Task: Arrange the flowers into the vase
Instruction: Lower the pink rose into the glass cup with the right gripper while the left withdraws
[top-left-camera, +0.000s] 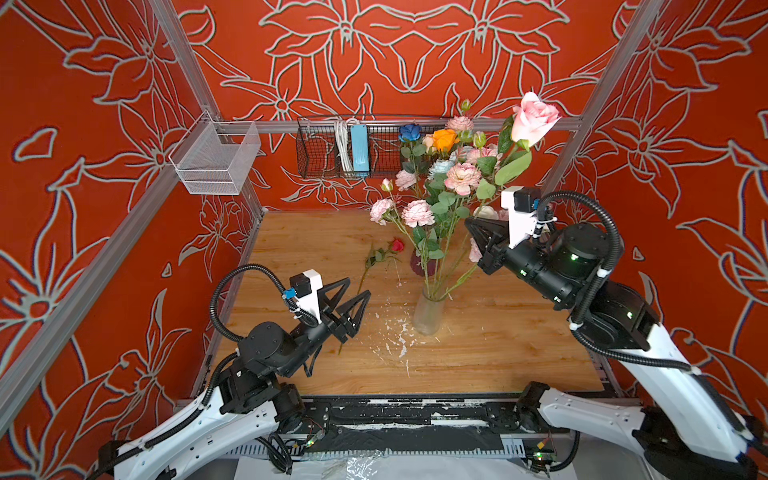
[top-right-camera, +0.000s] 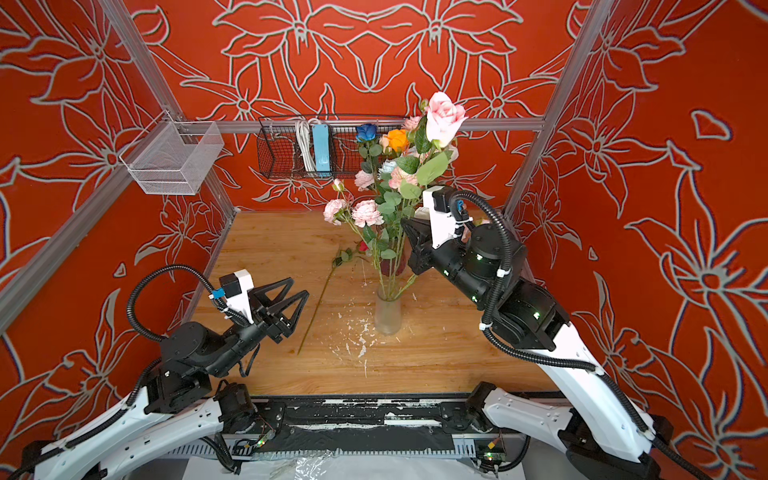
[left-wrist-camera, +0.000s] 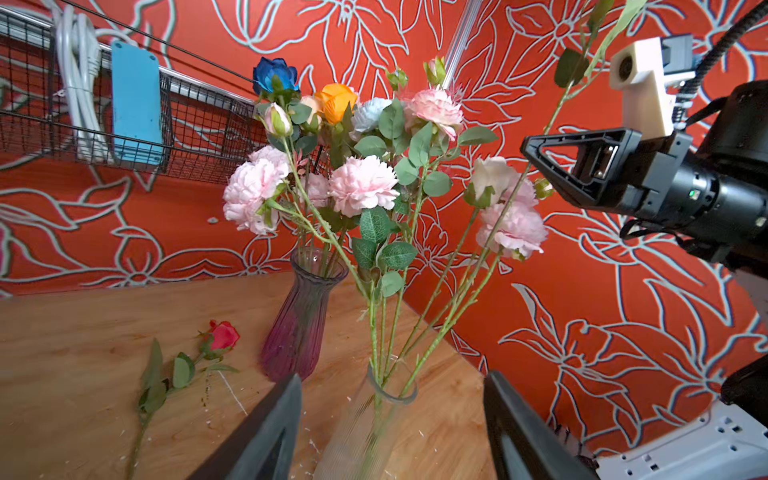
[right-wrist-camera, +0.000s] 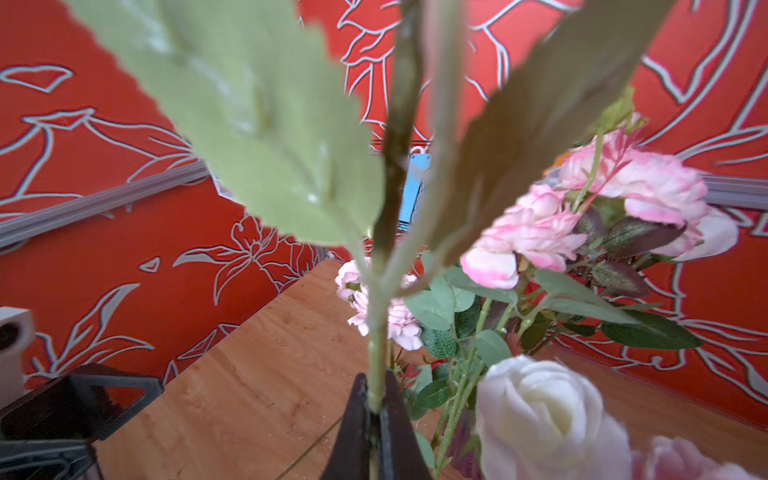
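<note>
A tall pink rose leans up to the right. My right gripper is shut on its green stem, which slants down into the mouth of the clear vase. Several pink ruffled flowers and a white rose stand in that vase. My left gripper is open and empty, just left of the vase. A red rose lies on the table.
A purple vase stands behind the clear one, below a blue rose and an orange rose. A black wire basket with a blue power strip hangs on the back rail, a white mesh basket at left. White flecks dot the wooden table.
</note>
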